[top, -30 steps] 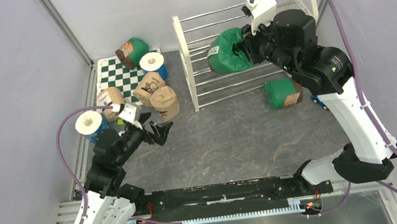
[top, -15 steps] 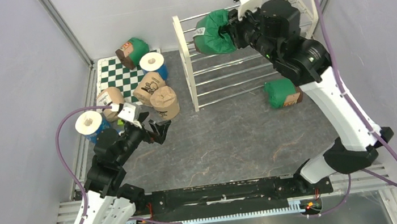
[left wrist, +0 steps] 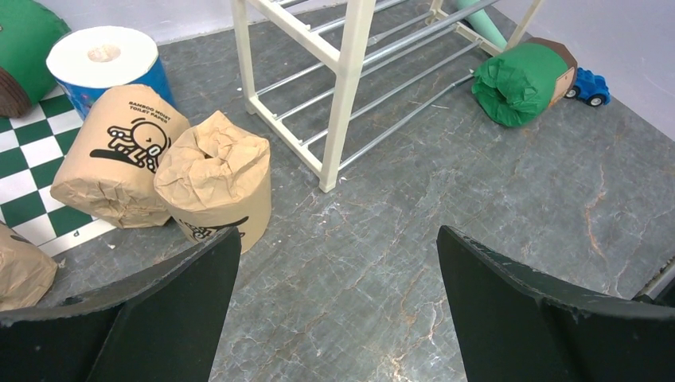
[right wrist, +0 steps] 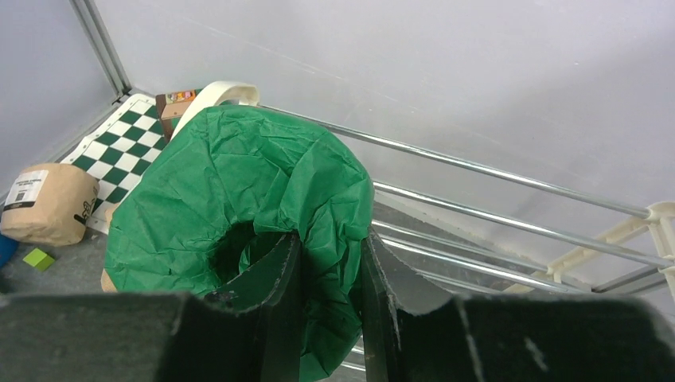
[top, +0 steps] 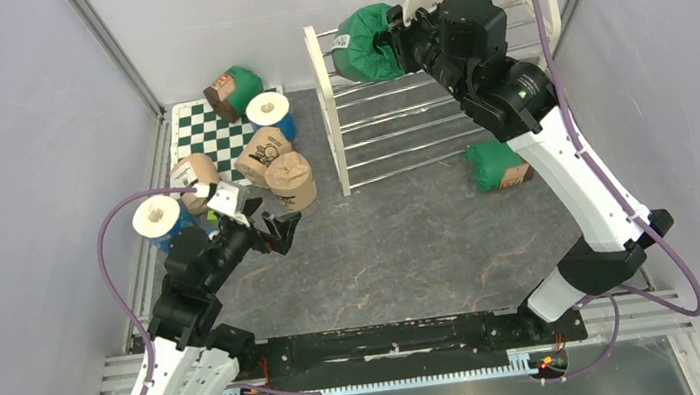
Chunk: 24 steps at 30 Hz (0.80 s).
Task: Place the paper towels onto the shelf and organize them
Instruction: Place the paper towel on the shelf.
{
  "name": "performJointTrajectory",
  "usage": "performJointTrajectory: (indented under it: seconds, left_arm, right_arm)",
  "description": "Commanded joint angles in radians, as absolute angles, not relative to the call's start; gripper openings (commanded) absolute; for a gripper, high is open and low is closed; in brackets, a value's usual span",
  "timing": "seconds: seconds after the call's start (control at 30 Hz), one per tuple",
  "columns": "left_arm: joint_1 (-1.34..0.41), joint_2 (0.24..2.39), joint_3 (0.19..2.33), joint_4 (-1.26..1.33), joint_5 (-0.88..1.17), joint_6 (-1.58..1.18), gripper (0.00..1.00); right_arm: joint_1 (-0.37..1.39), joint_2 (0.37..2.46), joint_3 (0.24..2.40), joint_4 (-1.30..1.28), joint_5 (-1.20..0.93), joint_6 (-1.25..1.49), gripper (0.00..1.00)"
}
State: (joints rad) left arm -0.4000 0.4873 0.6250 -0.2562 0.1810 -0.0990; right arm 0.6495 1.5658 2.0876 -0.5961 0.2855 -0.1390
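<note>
Right arm: reaches high and far toward 12 o'clock, elbow raised, wrist turned toward 9 o'clock. Right gripper (right wrist: 328,259) nearly closed, pinching a fold of wrap at the hollow end of a green paper towel roll (top: 363,45). The roll hangs level with the top rods of the shelf (top: 327,110), at its 9 o'clock end frame. Cannot tell whether it touches a rod.

Left arm: folded low at 8 o'clock, pointing toward 2 o'clock. Left gripper (top: 280,234) spread wide, holding nothing, above the floor.

Materials: green wrap is crinkled, tissue-like. Shelf has a cream-white frame with rounded ends and thin shiny metal rods. Floor is grey with marble veining.

Cluster at 10 o'clock:
- three tan paper rolls (top: 265,152) with black drawings and twisted, creased tops
- two white rolls (top: 270,112) with blue wrap
- one green roll (top: 234,91) lying on the checkered mat (top: 202,135)

Another green roll (left wrist: 517,79) lies on its side at the shelf's 4 o'clock, just beside a blue toy car (left wrist: 591,86).

Hidden: the right arm covers much of the shelf's 3 o'clock end in the top view. The car is not visible there.
</note>
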Motion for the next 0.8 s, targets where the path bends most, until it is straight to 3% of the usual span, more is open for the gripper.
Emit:
performJointTrajectory:
  seconds: [0.0,0.27,0.53,0.77]
  left_arm:
    - [-0.402,0.475,0.624,-0.252,0.177,-0.062,1.00]
    - [-0.403,0.475,0.623,-0.252,0.179,-0.063,1.00]
    - [-0.403,0.474,0.623,-0.253,0.183,-0.063,1.00]
    - [-0.403,0.472,0.624,-0.256,0.183,-0.063,1.00]
  right_arm:
    - [0.646,1.583,2.146,-0.484,0.309,-0.156,0.13]
    - [0.646,1.615,2.147,-0.475,0.318,-0.159,0.19]
    - [0.646,1.635,2.147,-0.467,0.337,-0.166,0.38]
    - [0.642,1.644,2.146,-0.448,0.348,-0.166,0.41]
